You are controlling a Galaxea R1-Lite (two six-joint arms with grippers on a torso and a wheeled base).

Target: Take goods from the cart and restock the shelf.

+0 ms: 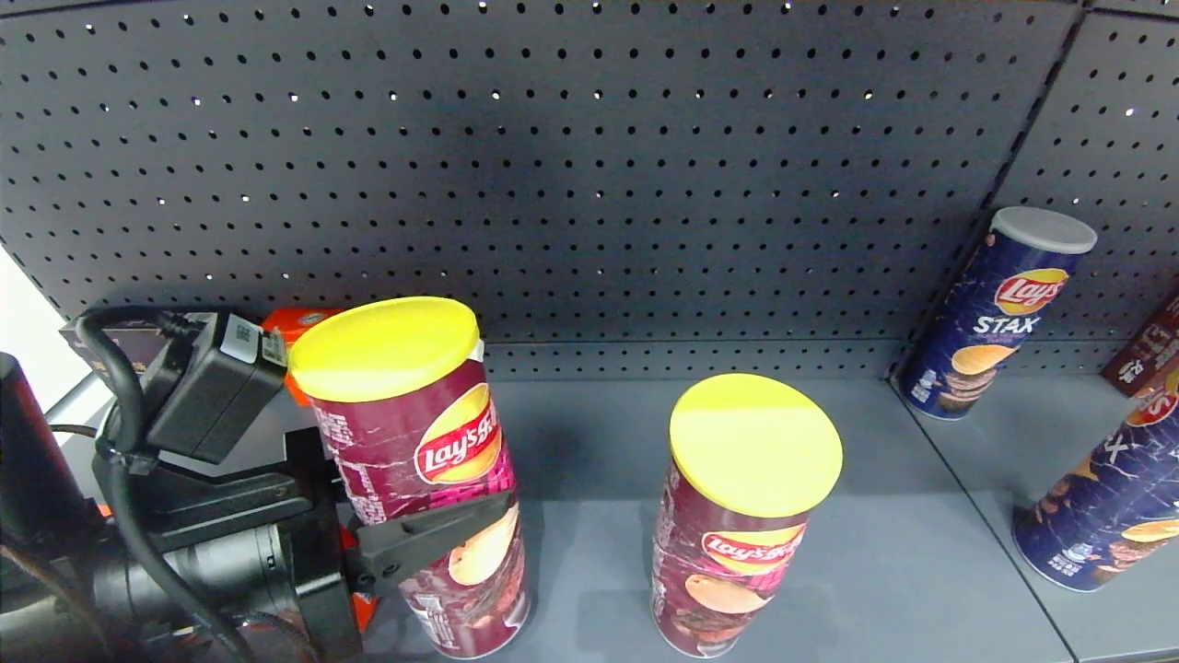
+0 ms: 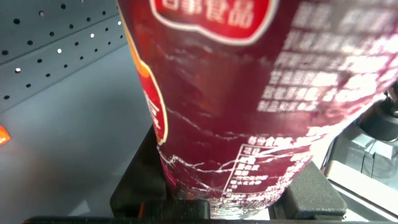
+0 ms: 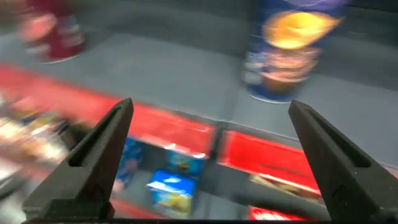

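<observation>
Canister (image 1: 398, 440) upright, long axis vertical

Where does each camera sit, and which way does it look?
Head view: on the head, facing down at the shelf; left gripper clamps a red can.
Left wrist view: on that wrist, facing the can between its fingers.
Right wrist view: on that wrist, facing the shelf edge; right gripper open.
Shared: first two show the held can.

Maroon chip can (image 1: 419, 479) (yellow lid) upright on shelf (image 1: 884, 571), clamped in left pincer (image 2: 233, 202); twin can (image 1: 737, 525) stands beside, apart.
</observation>
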